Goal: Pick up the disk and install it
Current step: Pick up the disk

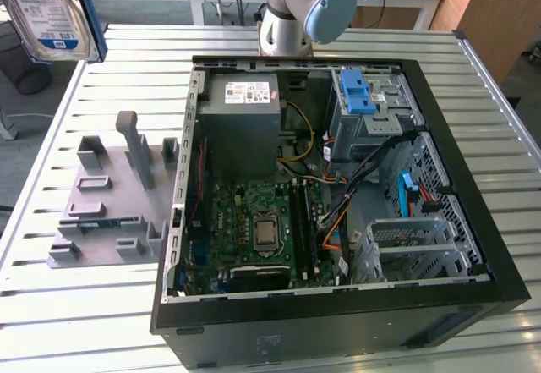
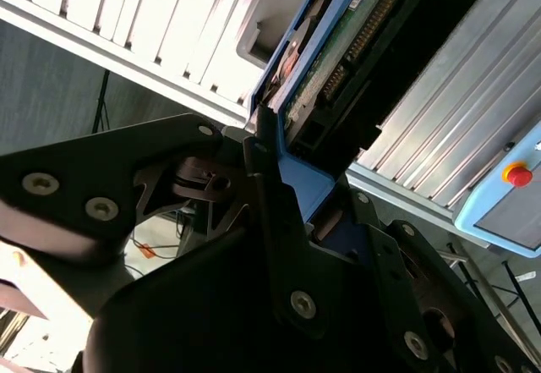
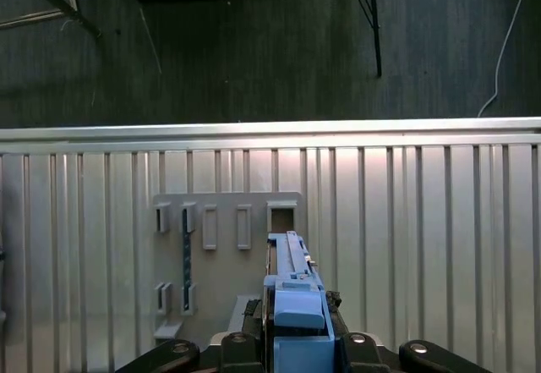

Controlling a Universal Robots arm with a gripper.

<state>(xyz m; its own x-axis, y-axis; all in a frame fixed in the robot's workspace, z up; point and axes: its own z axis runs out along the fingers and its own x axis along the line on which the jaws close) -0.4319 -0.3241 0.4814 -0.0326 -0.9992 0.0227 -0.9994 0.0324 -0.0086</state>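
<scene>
The disk [image 1: 46, 9] hangs high in the air at the exterior view's far left, label side showing, with a blue rail along its edge. In the second wrist view my gripper [image 2: 296, 195] is shut on the disk [image 2: 355, 43], whose green circuit-board underside and blue rail run away from the dark fingers [image 2: 270, 178]. In the first wrist view the disk [image 3: 294, 297] stands edge-on between the jaws of the gripper [image 3: 296, 348], well above the slatted table.
The open computer case [image 1: 182, 246] lies on the slatted metal table [image 1: 84, 305], with a grey power-supply box [image 1: 249, 119], a motherboard [image 1: 262, 229], a blue latch piece [image 1: 357, 94] and a grey metal bay [image 1: 414, 246]. A grey fixture plate [image 1: 110, 212] sits beside the case.
</scene>
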